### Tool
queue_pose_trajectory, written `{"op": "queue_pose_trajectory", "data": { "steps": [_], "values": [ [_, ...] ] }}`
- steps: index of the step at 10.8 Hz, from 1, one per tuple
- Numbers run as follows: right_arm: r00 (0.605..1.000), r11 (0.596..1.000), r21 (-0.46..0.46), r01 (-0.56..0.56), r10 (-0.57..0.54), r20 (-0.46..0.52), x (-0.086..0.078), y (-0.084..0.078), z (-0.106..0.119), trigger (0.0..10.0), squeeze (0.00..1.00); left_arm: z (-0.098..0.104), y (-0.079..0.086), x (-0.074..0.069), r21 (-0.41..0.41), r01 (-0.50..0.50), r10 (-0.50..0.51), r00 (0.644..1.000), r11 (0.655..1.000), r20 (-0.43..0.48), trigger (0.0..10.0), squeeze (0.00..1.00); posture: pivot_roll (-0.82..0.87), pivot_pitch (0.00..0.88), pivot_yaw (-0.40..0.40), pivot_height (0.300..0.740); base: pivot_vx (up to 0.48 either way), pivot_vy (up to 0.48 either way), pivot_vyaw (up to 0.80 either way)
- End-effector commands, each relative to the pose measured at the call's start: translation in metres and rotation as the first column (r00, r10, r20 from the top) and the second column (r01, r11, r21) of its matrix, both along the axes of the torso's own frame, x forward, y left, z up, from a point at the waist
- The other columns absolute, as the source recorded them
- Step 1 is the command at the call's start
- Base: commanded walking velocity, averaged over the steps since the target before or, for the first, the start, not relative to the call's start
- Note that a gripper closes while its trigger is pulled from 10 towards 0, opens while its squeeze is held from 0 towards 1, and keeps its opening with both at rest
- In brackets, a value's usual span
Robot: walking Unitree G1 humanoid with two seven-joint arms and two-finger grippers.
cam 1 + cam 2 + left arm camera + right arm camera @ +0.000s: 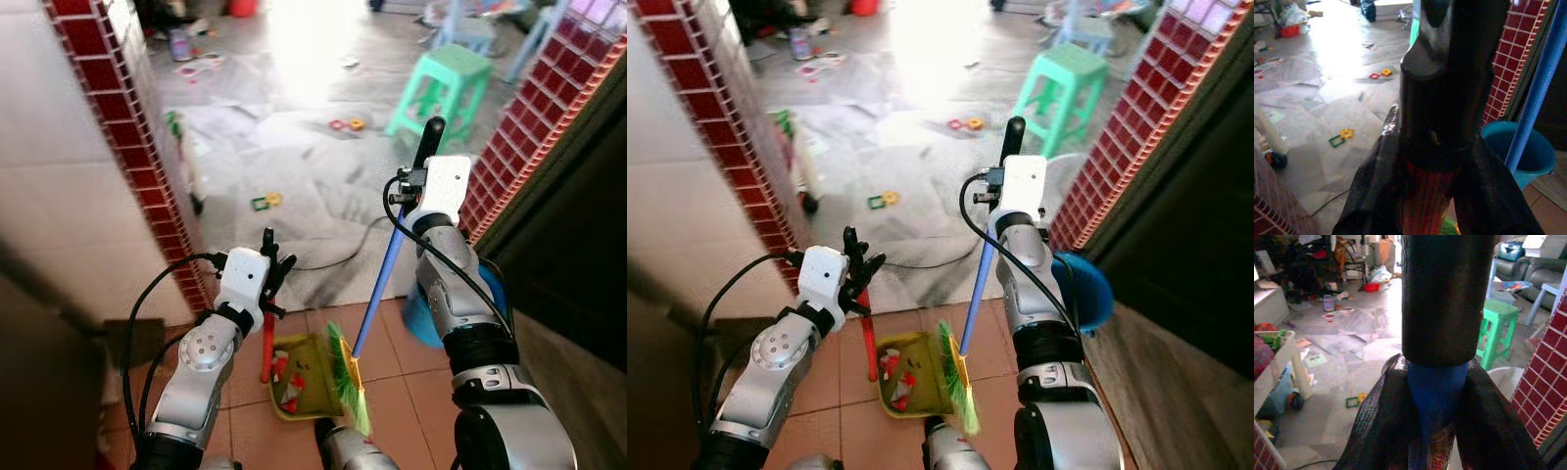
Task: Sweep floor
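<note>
At the doorway between the red brick pillars, the left gripper [270, 262] is clamped on the red handle [266, 351] of the yellow dustpan [299, 380], keeping it flat on the tiled floor [392, 377] so its mouth faces the bristles. The right gripper [419, 168] is clenched high on the blue broom [380, 284] — stick slanted, green bristles [348, 377] touching the dustpan's edge, likely to push scraps in. Red-and-white bits already lie inside; a blue bucket [416, 313] sits just beside the right arm, probably for dumping.

Head-high stereo, 2 close wrist views
</note>
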State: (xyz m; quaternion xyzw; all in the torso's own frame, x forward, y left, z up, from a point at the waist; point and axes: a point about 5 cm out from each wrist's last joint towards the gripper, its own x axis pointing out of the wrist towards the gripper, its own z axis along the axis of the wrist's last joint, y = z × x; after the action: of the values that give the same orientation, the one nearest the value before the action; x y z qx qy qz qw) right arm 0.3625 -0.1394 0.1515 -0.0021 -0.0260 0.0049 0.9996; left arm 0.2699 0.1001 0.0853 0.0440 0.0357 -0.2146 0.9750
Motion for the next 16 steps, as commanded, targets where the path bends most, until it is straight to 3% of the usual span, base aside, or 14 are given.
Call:
{"op": "queue_pose_trajectory", "data": {
  "steps": [1, 4, 6, 16],
  "values": [
    [0.999, 0.999, -0.036, 0.024, -0.023, 0.027, 0.0017, -0.0047, 0.0059, 10.0, 0.0, 0.006, -0.0054, -0.0017, -0.033, 0.029, -0.029, 0.999, 0.999, 0.014, 10.0, 0.0, -0.02, 0.088, -0.034, 0.74, 0.0, 0.0, -0.8],
    [1.0, 0.999, -0.032, 0.017, -0.016, 0.016, 0.0008, -0.0033, 0.0023, 10.0, 0.0, 0.0069, -0.0032, -0.0022, -0.045, 0.017, -0.017, 1.0, 0.999, 0.012, 10.0, 0.0, -0.02, 0.092, -0.033, 0.74, 0.0, 0.0, -0.71],
    [1.0, 1.0, -0.021, 0.005, -0.004, 0.022, -0.0002, -0.0006, 0.0022, 10.0, 0.0, 0.0069, -0.0057, -0.0033, -0.044, 0.028, -0.027, 1.0, 0.999, 0.011, 10.0, 0.0, -0.02, 0.094, -0.033, 0.74, 0.0, 0.0, 0.0],
    [1.0, 1.0, -0.023, 0.004, -0.004, 0.004, 0.0001, -0.0022, -0.0021, 10.0, 0.0, 0.0059, -0.0085, -0.0033, -0.051, 0.043, -0.043, 0.999, 0.998, -0.008, 10.0, 0.0, -0.02, 0.094, -0.035, 0.74, -0.297, 0.0, 0.0]
  ]
}}
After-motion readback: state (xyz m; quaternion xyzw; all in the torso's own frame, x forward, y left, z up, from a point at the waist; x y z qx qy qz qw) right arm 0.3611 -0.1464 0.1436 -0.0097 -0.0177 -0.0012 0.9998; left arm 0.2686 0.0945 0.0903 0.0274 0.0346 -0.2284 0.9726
